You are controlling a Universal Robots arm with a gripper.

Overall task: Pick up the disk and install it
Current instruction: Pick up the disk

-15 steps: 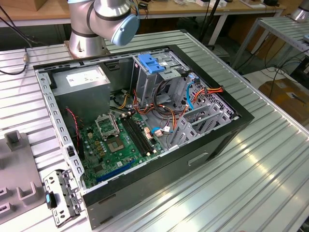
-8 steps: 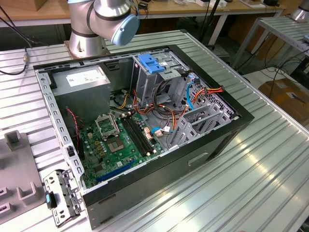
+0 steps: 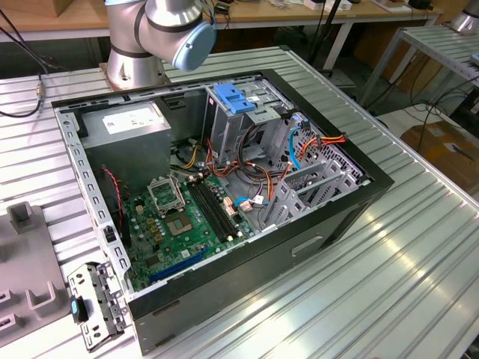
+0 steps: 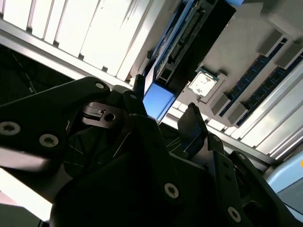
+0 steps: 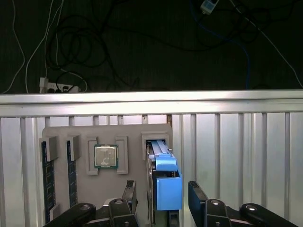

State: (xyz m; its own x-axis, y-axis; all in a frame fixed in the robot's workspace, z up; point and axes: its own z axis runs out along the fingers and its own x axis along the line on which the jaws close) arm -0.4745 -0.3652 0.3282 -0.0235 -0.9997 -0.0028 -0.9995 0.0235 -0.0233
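The disk [image 5: 165, 189] stands on its thin edge in a slot at one side edge of the grey tray [image 5: 132, 135]. In the first wrist view its blue rail shows on top. The gripper [image 5: 163, 195] is part open. It has one black finger [image 5: 130, 191] on each side of the disk, close but not touching it. A square chip [image 5: 105, 156] sits in the middle of the tray. Two memory sticks [image 5: 46, 175] stand at the tray's other side edge. The tray lies on the metal table [image 5: 236, 156], close to its edge. In the exterior view, the open computer case [image 3: 224, 292] lies in the middle of the table.
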